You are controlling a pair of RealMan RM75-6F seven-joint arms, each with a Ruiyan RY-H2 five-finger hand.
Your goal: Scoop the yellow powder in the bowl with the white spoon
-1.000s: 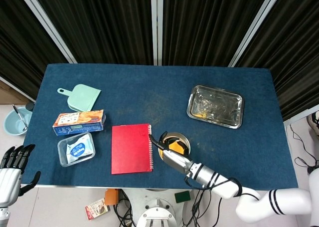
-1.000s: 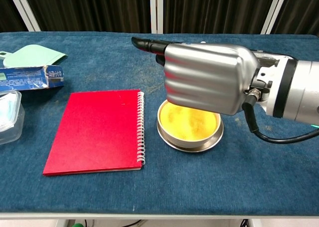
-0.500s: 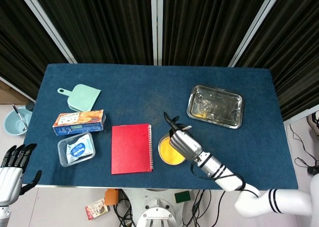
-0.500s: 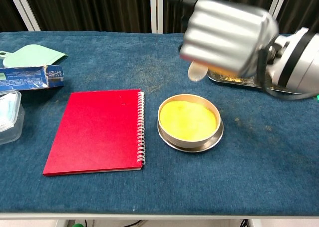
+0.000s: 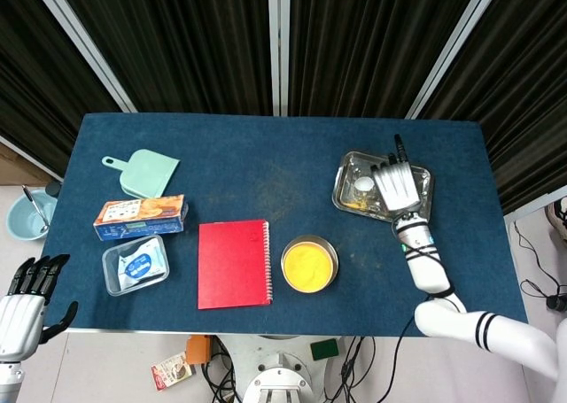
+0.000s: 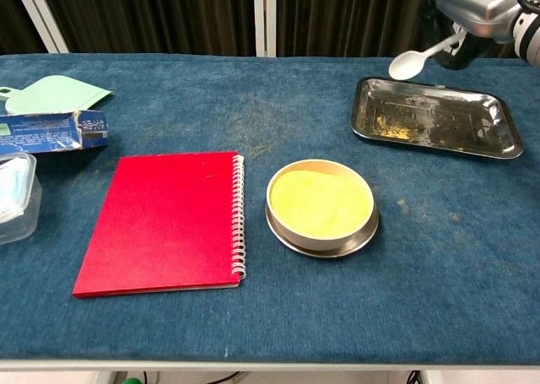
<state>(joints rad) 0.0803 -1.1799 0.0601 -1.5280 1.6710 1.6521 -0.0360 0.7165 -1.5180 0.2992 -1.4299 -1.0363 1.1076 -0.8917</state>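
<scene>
Above the metal tray (image 6: 498, 139), away from the bowl (image 5: 309, 263) it hovered over earlier, the right hand (image 5: 395, 185) pinches the white spoon (image 6: 415, 61), bowl end tipped left.

Backdrop: black pleated curtains (image 5: 195, 40) across the whole rear, split by pale metal frame bars (image 5: 279, 44), one vertical at centre, diagonals on either side. The chest view shows the same curtains and bars behind the far edge. Counter (image 5: 257, 164) is covered in dark blue cloth, a bit dusty and scuffed near the middle. Floor (image 5: 106, 368) is light grey, visible below the near edge and on the left side. Black cables (image 5: 536, 283) trail on the floor at right. A white base (image 5: 279, 385) sits under the near edge at centre. Lighting is even and diffuse, with soft shadows only.
</scene>
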